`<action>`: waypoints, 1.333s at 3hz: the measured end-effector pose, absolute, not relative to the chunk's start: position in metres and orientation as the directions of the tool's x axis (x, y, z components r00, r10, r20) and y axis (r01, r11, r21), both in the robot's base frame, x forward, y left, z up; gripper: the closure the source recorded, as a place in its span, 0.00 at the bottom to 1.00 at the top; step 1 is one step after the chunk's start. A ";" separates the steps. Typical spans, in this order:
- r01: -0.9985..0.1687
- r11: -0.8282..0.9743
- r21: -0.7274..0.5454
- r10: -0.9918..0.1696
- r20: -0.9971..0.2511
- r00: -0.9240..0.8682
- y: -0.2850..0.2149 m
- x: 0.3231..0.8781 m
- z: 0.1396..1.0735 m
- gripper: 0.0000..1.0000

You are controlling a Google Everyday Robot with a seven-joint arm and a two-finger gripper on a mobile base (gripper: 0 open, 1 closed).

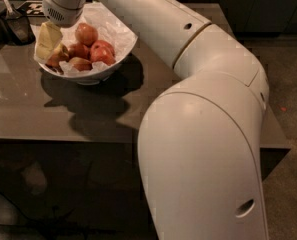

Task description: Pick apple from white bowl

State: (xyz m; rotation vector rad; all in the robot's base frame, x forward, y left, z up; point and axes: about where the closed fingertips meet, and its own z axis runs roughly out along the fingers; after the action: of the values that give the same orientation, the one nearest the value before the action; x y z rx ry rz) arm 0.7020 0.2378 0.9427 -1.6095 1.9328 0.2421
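Reaching in from the right, the robot's big white arm (198, 74) bends over the dark, glossy tabletop (28, 114) and ends above the white bowl (119, 54), which sits toward the tabletop's far left corner. The gripper (49, 43), pale yellow below its round white wrist, is down inside the bowl at its left side, against the left rim and right over a small yellow-brown apple (58, 57). From where I stand I cannot tell whether the jaws are apart or together, or whether they have hold of anything. The apple (86, 34), orange with a reddish flush, lies at the back of the bowl on the crumpled white paper (110, 26), just to the right of the gripper and apart from it. In front of it sit deeper red apples (103, 53), crowded together and touching, with another brownish one (81, 63) at the front. A dark container (15, 26) with a utensil handle sticking up stands just left of the bowl. The bowl throws a heavy shadow (83, 96) onto the tabletop toward me.
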 end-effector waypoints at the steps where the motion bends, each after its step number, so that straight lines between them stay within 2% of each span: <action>1: -0.940 0.245 -0.236 -0.820 -0.567 -0.071 0.238 0.702 0.939 0.00; 2: -0.940 0.245 -0.236 -0.820 -0.568 -0.071 0.239 0.702 0.939 0.15; 3: -0.940 0.245 -0.236 -0.820 -0.568 -0.071 0.239 0.702 0.939 0.23; 4: -0.940 0.245 -0.236 -0.820 -0.568 -0.071 0.239 0.702 0.939 0.06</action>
State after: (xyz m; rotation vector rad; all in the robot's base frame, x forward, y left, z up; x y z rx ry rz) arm 0.7016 0.2385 0.9390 -1.6026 1.9154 0.2560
